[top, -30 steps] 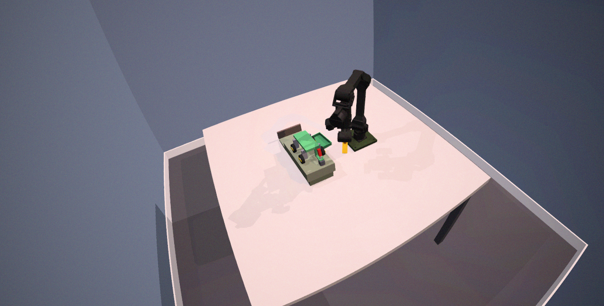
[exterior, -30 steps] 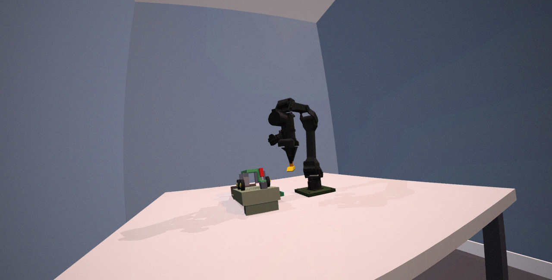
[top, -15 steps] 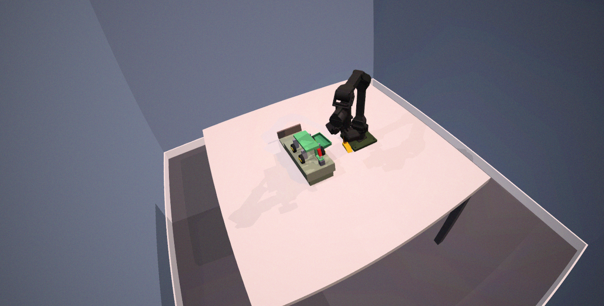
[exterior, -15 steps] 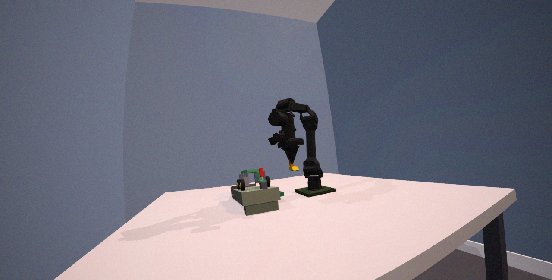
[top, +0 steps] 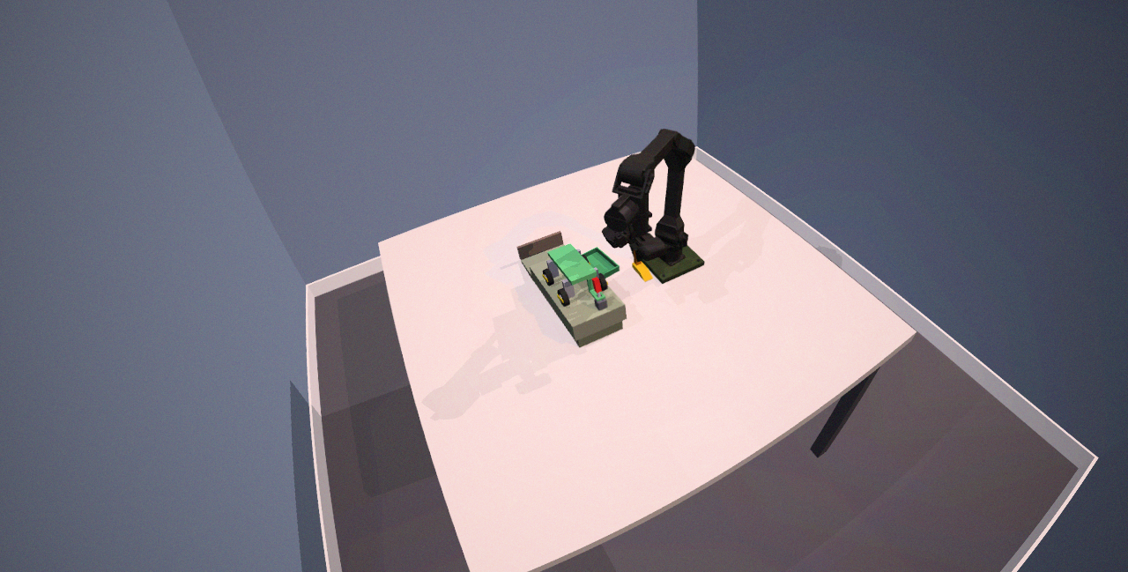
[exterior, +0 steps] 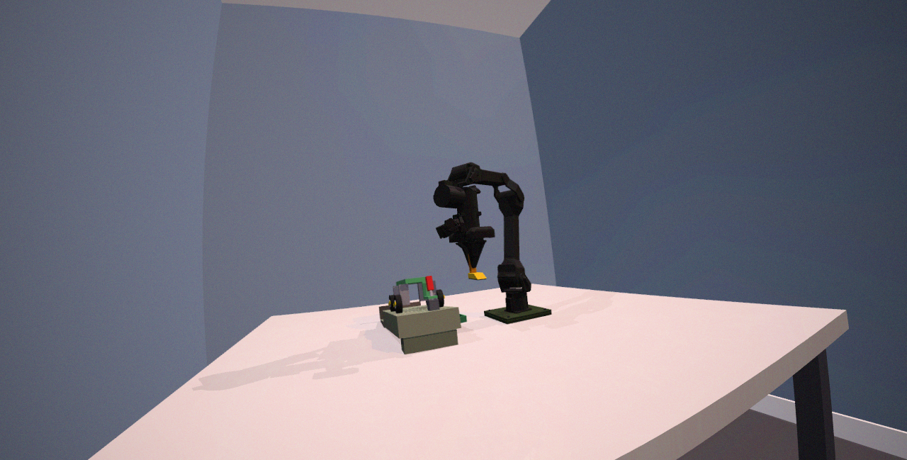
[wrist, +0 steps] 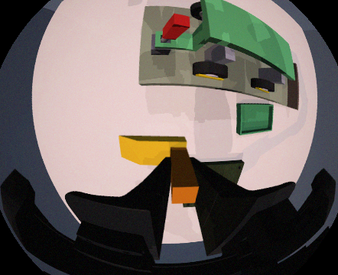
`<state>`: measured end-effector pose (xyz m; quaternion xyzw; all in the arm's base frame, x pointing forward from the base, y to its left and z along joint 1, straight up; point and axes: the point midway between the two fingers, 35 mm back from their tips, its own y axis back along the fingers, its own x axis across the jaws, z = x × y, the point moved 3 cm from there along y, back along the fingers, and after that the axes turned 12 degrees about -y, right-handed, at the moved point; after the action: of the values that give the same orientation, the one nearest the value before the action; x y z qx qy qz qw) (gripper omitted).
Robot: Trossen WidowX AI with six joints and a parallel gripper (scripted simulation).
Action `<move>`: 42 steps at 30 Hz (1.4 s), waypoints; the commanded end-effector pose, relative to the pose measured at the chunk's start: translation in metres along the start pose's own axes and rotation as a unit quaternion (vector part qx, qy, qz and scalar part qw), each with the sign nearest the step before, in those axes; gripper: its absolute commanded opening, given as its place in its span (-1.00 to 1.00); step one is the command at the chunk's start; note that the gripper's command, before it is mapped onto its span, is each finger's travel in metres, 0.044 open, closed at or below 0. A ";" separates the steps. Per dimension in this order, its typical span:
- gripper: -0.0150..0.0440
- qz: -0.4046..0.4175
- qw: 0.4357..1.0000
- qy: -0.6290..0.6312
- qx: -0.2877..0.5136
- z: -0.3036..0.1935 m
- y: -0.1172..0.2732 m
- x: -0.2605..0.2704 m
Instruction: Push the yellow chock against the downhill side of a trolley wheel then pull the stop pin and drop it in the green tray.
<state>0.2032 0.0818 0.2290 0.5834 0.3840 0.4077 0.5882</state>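
My gripper [wrist: 179, 162] [exterior: 472, 268] is shut on the orange handle of the yellow chock [wrist: 146, 150] [exterior: 477, 276] [top: 642, 271] and holds it in the air, in front of the arm's base. The chock's wedge points left in the wrist view; its black rubber underside is hidden. The green trolley [top: 570, 262] [exterior: 413, 281] [wrist: 249, 38] stands on the ramp. The red-headed stop pin [top: 597, 285] [exterior: 429, 283] [wrist: 177, 25] sits upright in its bracket at the uphill end. The green tray [top: 601, 262] [wrist: 255, 118] lies beside the ramp, on the arm's side.
The grey-green ramp [top: 599, 325] [exterior: 428, 324] [wrist: 154, 72] has a brown end board [top: 540, 245] [wrist: 293, 85] at its downhill end. The arm's dark base plate [top: 674, 264] [exterior: 516, 314] [wrist: 230, 170] is on the table [top: 670, 411] [exterior: 538, 380], beyond the tray from the ramp.
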 end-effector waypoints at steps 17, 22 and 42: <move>-0.49 -0.005 1.000 0.008 0.004 0.033 -0.003 -0.059; -0.49 -0.006 1.000 0.008 0.004 0.041 -0.004 -0.074; -0.49 -0.009 1.000 0.008 0.002 0.069 -0.008 -0.137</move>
<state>0.2155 -0.0596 0.2200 0.5785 0.3949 0.4040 0.5884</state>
